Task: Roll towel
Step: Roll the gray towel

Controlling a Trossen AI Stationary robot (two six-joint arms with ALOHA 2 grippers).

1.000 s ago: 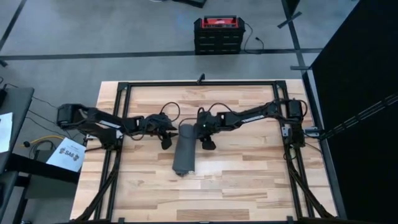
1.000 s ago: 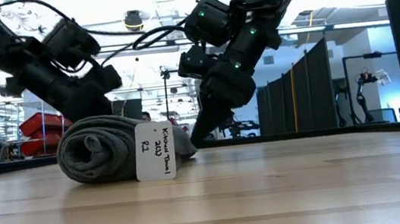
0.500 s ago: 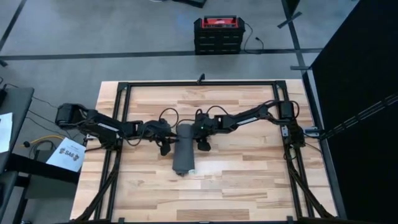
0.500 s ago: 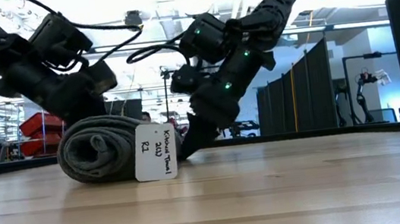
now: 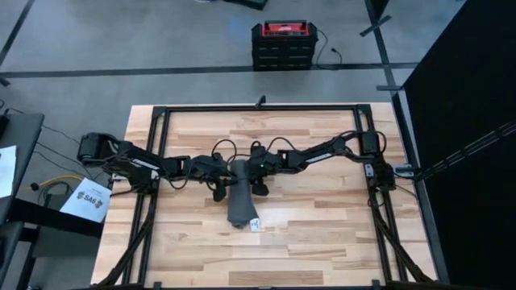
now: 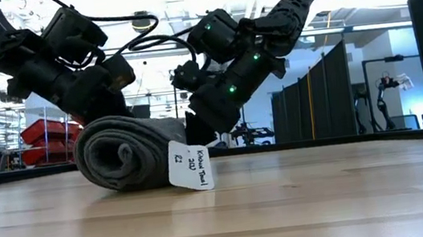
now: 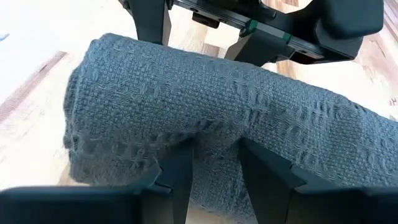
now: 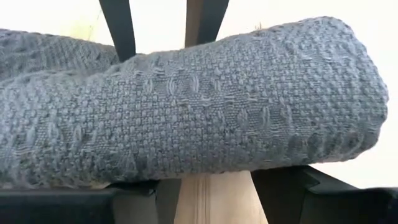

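The dark grey towel (image 5: pixel 240 201) lies rolled up mid-table, its length running slantwise from far to near, with a white tag (image 6: pixel 189 166) hanging off its near end. My left gripper (image 5: pixel 219 181) stands against the roll's left side near the far end, shut on cloth. My right gripper (image 5: pixel 260 181) stands opposite on the right side, open, with its fingers low at the roll's foot. In the low view the roll (image 6: pixel 131 157) hides both pairs of fingertips. My left gripper (image 7: pixel 216 168) pinches a puckered bit of the roll's outer layer (image 7: pixel 214 146) between its two fingers. It comes at the roll slanting down from the table's left, across its length. The roll rests on the table. My right gripper (image 8: pixel 214 186) touches the roll's lower right side (image 8: pixel 205 168). Its open fingers (image 8: pixel 286 186) lie low, reaching under the curve from the table's right. Bare wood shows between them.
A black metal frame (image 5: pixel 258 108) runs around the tabletop. Bare wood lies near and far of the roll. A red and black case (image 5: pixel 282 44) stands on the floor beyond the far edge. Cables loop over both wrists.
Both grippers have closed in on the roll's far end, the right one moving toward the table's left. The roll has turned over toward the right, and its near end has swung right. It now lies slanted, with the tag flipped out onto the table.
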